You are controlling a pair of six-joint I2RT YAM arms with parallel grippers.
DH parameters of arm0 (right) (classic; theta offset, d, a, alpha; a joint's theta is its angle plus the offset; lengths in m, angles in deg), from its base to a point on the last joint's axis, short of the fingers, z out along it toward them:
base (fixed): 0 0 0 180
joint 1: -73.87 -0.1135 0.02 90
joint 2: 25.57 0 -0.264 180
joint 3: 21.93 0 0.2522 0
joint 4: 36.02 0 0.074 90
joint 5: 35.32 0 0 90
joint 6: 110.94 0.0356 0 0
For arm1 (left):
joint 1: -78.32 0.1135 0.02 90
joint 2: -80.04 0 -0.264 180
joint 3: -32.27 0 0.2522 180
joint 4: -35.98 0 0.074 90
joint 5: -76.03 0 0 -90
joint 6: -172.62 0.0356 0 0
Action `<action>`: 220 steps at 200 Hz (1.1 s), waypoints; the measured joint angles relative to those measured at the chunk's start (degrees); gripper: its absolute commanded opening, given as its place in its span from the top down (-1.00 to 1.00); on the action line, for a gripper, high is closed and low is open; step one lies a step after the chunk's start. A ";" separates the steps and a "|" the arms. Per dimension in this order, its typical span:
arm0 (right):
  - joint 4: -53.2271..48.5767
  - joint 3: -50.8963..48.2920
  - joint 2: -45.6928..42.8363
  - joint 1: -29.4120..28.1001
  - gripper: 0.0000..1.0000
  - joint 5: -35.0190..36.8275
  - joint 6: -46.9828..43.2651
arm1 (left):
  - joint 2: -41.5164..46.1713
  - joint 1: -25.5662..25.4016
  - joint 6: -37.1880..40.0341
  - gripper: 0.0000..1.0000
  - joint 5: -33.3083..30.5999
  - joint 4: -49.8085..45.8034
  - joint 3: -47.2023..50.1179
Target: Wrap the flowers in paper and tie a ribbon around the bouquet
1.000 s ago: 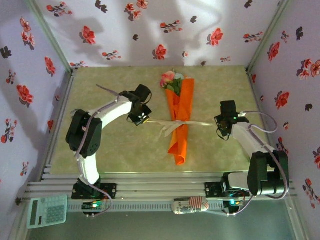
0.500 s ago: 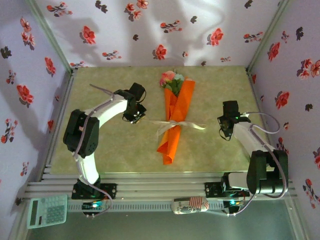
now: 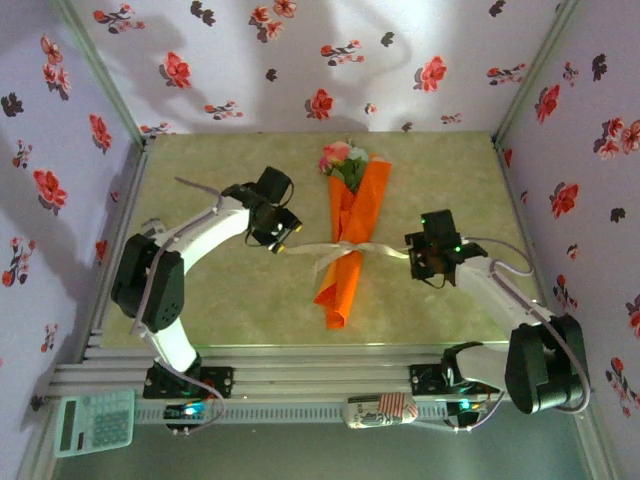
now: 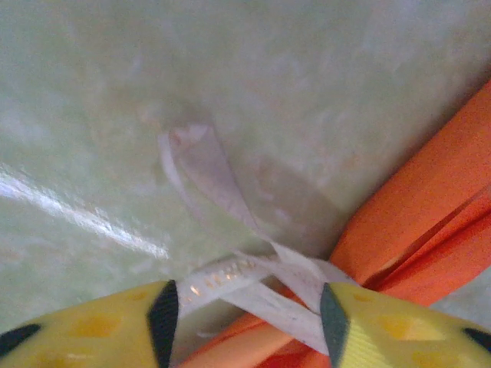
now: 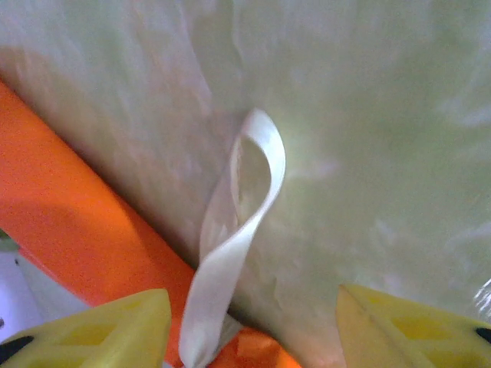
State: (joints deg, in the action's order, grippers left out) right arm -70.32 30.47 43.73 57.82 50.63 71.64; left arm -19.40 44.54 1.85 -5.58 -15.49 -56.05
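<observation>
Bouquet (image 3: 352, 205) in the middle of the top view, lying flat on the greenish table (image 3: 220, 300), and it looks tidy. The flowers (image 3: 343, 160) peek out pink and green at the upper end, and the orange paper (image 3: 340, 290) narrows to a point toward the lower centre, leaning a touch left. Across its waist runs the ribbon (image 3: 350, 248), pale and thin, one tail reaching left and one reaching right along the table. Over on the left of the frame the left gripper (image 3: 284, 240) sits just beside the left tail. From its wrist camera the yellow fingers stand well apart at the bottom edge, ribbon strands crossing between them over the paper, and nothing is pinched. On the right of the frame the right gripper (image 3: 411, 256) is at the tip of the right tail. Its wrist camera shows the jaws spread wide too, a loose loop of ribbon curling up the middle of the picture between them, free of both fingers. Whether the ribbon is knotted tight, I can't tell from here.
</observation>
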 measured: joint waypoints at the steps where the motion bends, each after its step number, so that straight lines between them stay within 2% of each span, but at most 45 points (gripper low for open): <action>1: 0.37 -0.15 0.13 -0.13 -0.21 -0.20 0.24 | 0.02 -0.04 -0.26 -0.20 0.09 0.17 0.22; 33: 9.16 -1.44 5.73 -1.75 -0.22 -2.80 6.73 | -0.26 -1.75 -12.74 -0.25 3.28 11.67 9.77; 71: 17.38 -1.25 12.50 -3.02 -0.22 -4.04 11.56 | -4.00 -3.15 -23.87 -0.28 2.73 21.11 10.75; 111: 24.28 -1.20 18.51 -5.31 -0.19 -4.66 17.18 | -6.75 -3.48 -29.40 -0.28 1.66 26.29 10.71; 136: 26.34 -0.81 20.57 -5.90 -0.09 -4.83 19.17 | -8.20 -3.63 -31.30 -0.26 1.70 26.99 10.45; 156: 28.06 -0.28 22.01 -5.99 0.18 -4.92 20.39 | -8.33 -3.63 -32.11 -0.07 1.68 26.73 10.23; 168: 29.38 0.02 23.32 -5.99 0.39 -4.94 20.98 | -8.63 -3.61 -32.28 0.15 1.73 26.58 10.03; 180: 29.88 0.02 23.85 -5.99 0.68 -4.85 21.00 | -9.11 -3.56 -32.65 0.46 1.73 26.53 9.75; 203: 30.18 0.09 23.93 -5.99 0.99 -3.98 21.38 | -10.12 -3.28 -32.30 0.84 0.98 28.39 9.68; 220: 29.42 0.42 23.85 -5.99 1.00 -3.34 20.46 | -10.25 -2.32 -31.04 1.00 0.44 28.96 9.68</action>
State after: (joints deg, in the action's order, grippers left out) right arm -40.90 30.88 67.57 51.83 47.29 92.10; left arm -29.65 42.22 -29.19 -5.15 13.47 -46.37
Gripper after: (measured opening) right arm 0.066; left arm 0.042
